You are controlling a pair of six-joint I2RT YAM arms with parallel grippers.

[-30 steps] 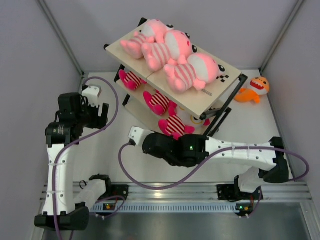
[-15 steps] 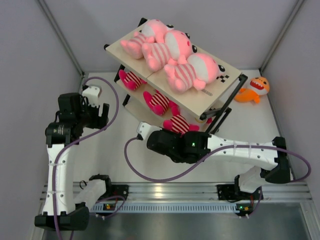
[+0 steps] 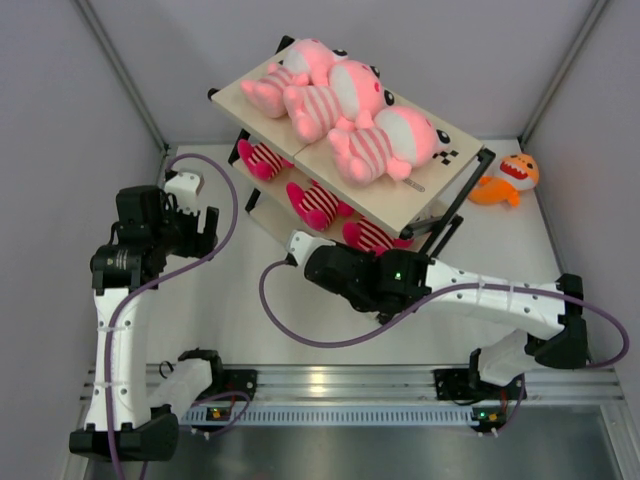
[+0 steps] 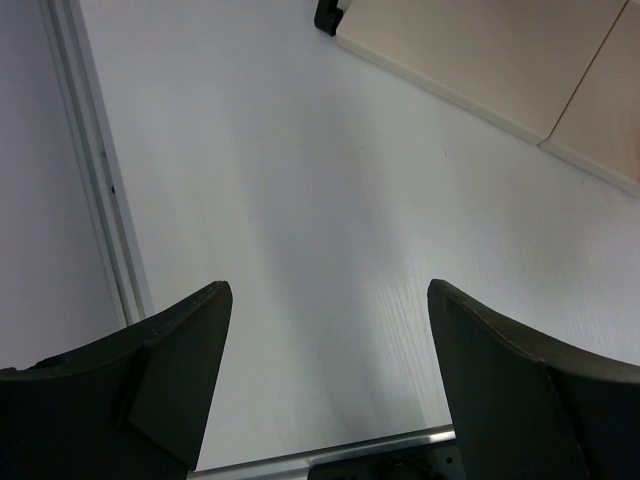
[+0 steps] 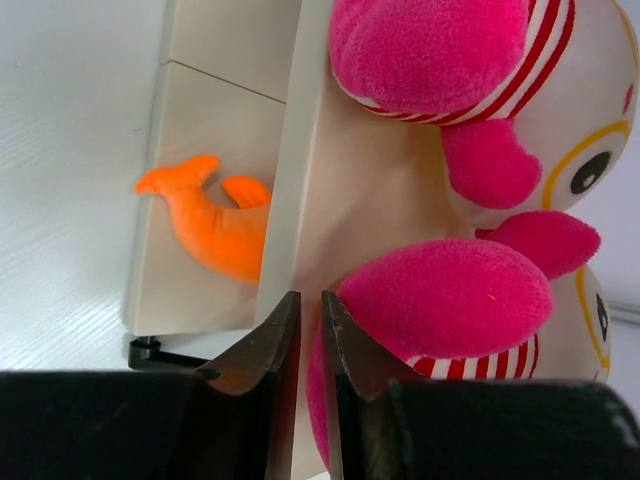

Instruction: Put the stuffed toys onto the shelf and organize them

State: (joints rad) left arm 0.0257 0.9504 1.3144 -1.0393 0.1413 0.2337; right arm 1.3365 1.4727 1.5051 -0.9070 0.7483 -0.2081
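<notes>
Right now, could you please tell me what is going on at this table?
One of two robot arms is stocking a shelf with plush toys. Three big pale-pink toys lie on its top board, and smaller hot-pink toys sit on a board below. The right end effector, shut and empty, is at that board's edge beside the nearest hot-pink toy. The left end effector hangs open over the table, holding nothing. One orange toy lies on the table, not yet shelved.
</notes>
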